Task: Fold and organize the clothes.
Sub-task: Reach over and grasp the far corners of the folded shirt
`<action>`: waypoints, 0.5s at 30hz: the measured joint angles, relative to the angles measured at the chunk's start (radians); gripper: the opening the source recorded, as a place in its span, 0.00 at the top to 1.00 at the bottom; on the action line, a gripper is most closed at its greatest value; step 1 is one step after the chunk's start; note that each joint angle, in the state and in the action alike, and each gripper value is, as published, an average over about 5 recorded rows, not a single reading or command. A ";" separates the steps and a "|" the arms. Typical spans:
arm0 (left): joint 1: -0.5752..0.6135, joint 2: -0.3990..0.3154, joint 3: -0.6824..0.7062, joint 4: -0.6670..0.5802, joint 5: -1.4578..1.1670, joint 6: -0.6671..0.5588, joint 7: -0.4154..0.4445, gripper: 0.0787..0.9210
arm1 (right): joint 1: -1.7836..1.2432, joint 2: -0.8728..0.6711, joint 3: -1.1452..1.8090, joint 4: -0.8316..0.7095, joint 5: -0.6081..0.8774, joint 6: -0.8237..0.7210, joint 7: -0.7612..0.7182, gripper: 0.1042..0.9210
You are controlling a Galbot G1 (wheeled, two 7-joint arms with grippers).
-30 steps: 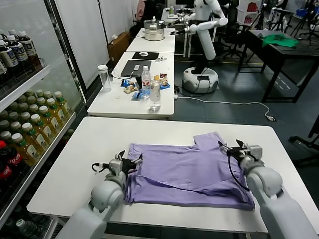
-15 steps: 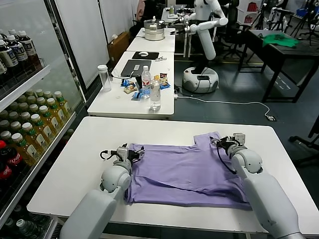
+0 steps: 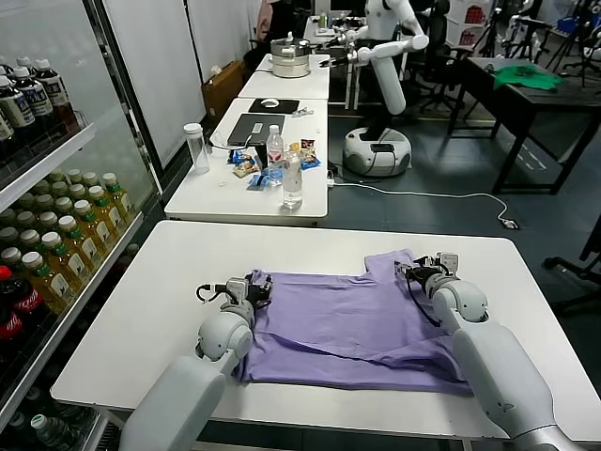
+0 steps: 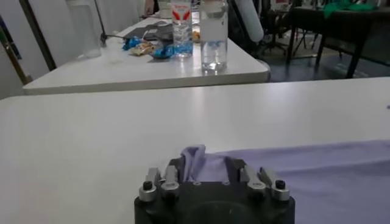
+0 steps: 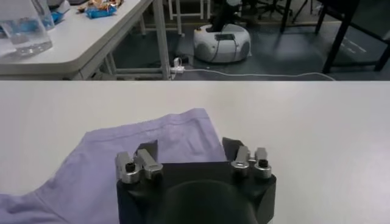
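The lavender T-shirt (image 3: 347, 319) lies mostly flat on the white table (image 3: 169, 272), with one sleeve (image 3: 394, 263) pointing to the far right and a fold along its near edge. No prints show. My left gripper (image 3: 254, 287) is low at the shirt's far-left corner. In the left wrist view (image 4: 205, 163) it is open, with a raised corner of cloth (image 4: 195, 157) between the fingers. My right gripper (image 3: 423, 270) is low at the sleeve. In the right wrist view (image 5: 189, 146) it is open, and the sleeve cloth (image 5: 177, 131) lies between the fingers.
A second white table (image 3: 225, 193) behind holds water bottles (image 3: 292, 178), a laptop, snacks and a tall cup. A drinks shelf (image 3: 56, 244) stands at the left. Another robot (image 3: 380, 85) and a green cloth (image 3: 528, 75) on a black table are far off.
Both grippers have moved away from me and slightly inward along the shirt's sides: the left to the far-left corner, the right to the sleeve. The shirt lies much as before.
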 measured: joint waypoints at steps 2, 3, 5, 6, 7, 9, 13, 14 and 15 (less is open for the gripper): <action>0.001 0.000 -0.001 0.001 -0.007 -0.002 0.001 0.71 | -0.003 -0.004 -0.003 0.006 0.002 0.000 -0.004 0.54; 0.002 0.001 -0.002 0.001 -0.011 -0.003 0.001 0.74 | -0.005 -0.006 -0.003 0.010 0.004 0.000 -0.006 0.57; 0.004 0.003 -0.005 -0.001 -0.018 -0.007 0.002 0.81 | -0.010 -0.009 -0.004 0.019 0.008 0.000 -0.011 0.64; 0.005 0.004 -0.007 -0.002 -0.021 -0.009 0.003 0.84 | -0.013 -0.011 -0.003 0.024 0.010 0.000 -0.013 0.67; 0.007 0.006 -0.009 -0.004 -0.025 -0.011 0.004 0.88 | -0.016 -0.013 -0.002 0.029 0.012 -0.001 -0.015 0.71; 0.012 0.010 -0.013 -0.009 -0.032 -0.017 0.007 0.93 | -0.023 -0.018 0.001 0.041 0.016 -0.001 -0.018 0.78; 0.027 0.021 -0.022 -0.029 -0.047 -0.030 0.012 0.98 | -0.041 -0.029 0.013 0.072 0.023 -0.004 -0.018 0.90; 0.032 0.025 -0.025 -0.036 -0.052 -0.033 0.013 0.98 | -0.046 -0.033 0.018 0.083 0.025 -0.005 -0.018 0.93; 0.037 0.028 -0.028 -0.043 -0.057 -0.037 0.014 0.98 | -0.053 -0.038 0.023 0.096 0.028 -0.005 -0.017 0.95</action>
